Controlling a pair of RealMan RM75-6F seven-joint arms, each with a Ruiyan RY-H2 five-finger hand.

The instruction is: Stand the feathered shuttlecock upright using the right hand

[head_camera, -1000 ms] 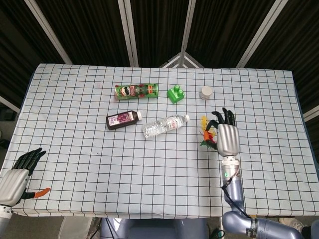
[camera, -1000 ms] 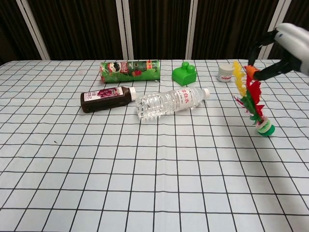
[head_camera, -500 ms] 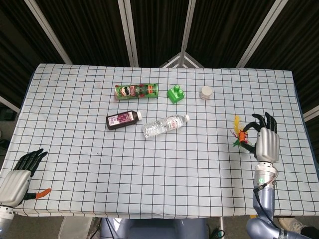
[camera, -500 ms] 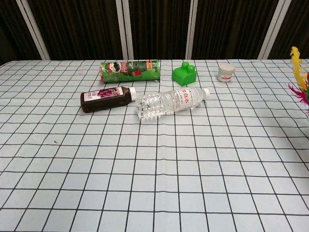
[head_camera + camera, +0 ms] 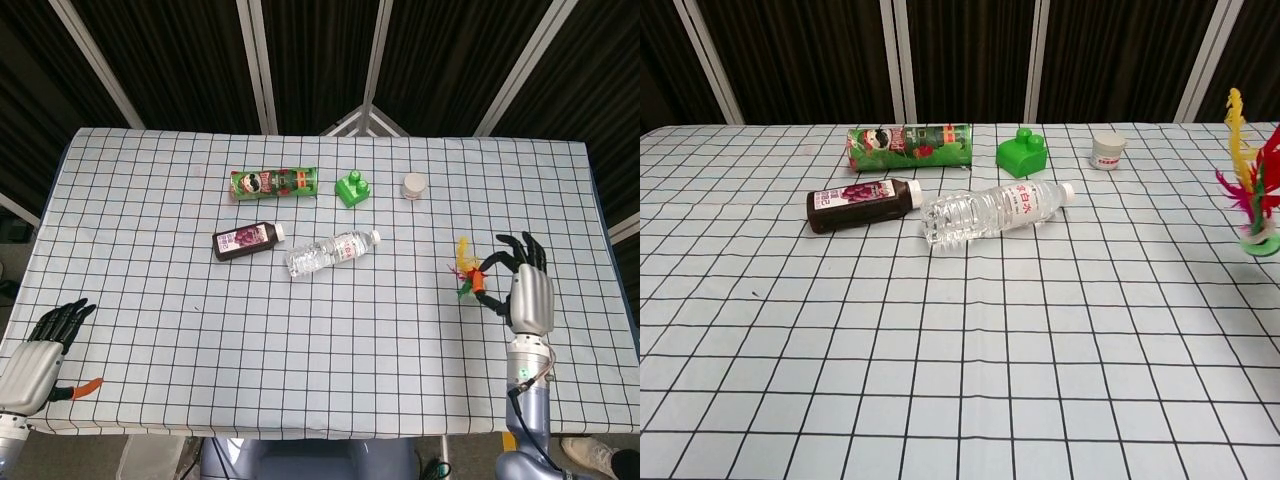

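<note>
The feathered shuttlecock (image 5: 464,270), with yellow, red and green feathers, is at the right side of the table. In the chest view the shuttlecock (image 5: 1250,195) is held close to upright at the frame's right edge, green base down in the air above the tablecloth. My right hand (image 5: 526,292) is just right of it, and its thumb and a finger reach left and pinch the feathers. The chest view does not show that hand. My left hand (image 5: 40,350) rests open at the table's front left corner, holding nothing.
Lying mid-table are a green chips can (image 5: 274,183), a dark juice bottle (image 5: 247,240) and a clear water bottle (image 5: 332,251). Behind them stand a green toy brick (image 5: 351,188) and a small white jar (image 5: 414,185). The checked cloth (image 5: 300,340) covers the table.
My right hand carried the shuttlecock from mid-table out to the right, then drew back a little left and nearer. The feathers now show more fully in the chest view. The left hand stayed put.
</note>
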